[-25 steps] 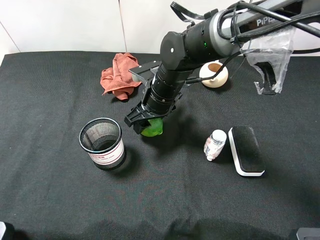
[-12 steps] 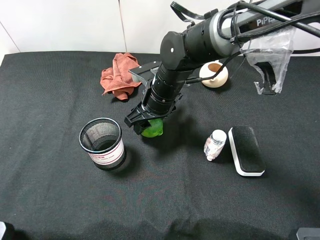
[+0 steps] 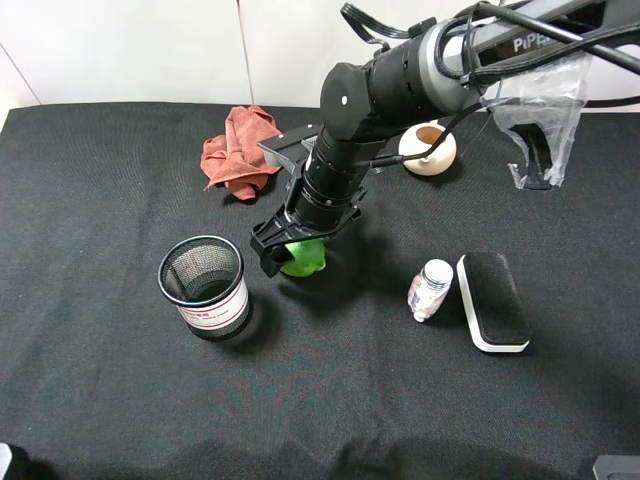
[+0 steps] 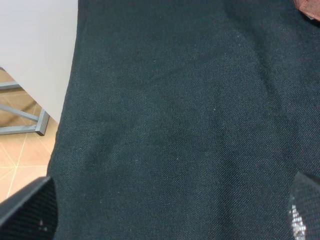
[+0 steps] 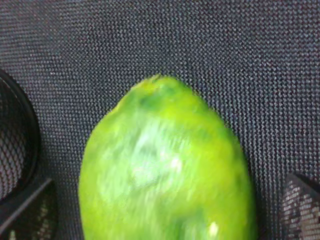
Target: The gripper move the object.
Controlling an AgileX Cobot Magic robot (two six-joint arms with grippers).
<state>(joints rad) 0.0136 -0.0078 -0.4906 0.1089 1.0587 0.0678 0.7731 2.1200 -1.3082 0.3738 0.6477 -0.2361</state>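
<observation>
Right pincer [image 3: 295, 250]: straddling the green fruit [image 5: 165, 165], jaws spread, not gripping.
Left pincer [image 4: 165, 212]: hovering released over the black bench [image 4: 175, 100].

Bright glossy green over the lime-like fruit [image 5: 165, 165], yellower at the tip. Black for the gripper [image 3: 288, 250] and the woven bench [image 3: 100, 400]. Black mesh on the cup [image 3: 212, 312], white label with red print. Rust-red cloth [image 3: 238, 150], cream teapot [image 3: 428, 158], white-capped bottle [image 3: 430, 288], black pad [image 3: 491, 300] rimmed white.
</observation>
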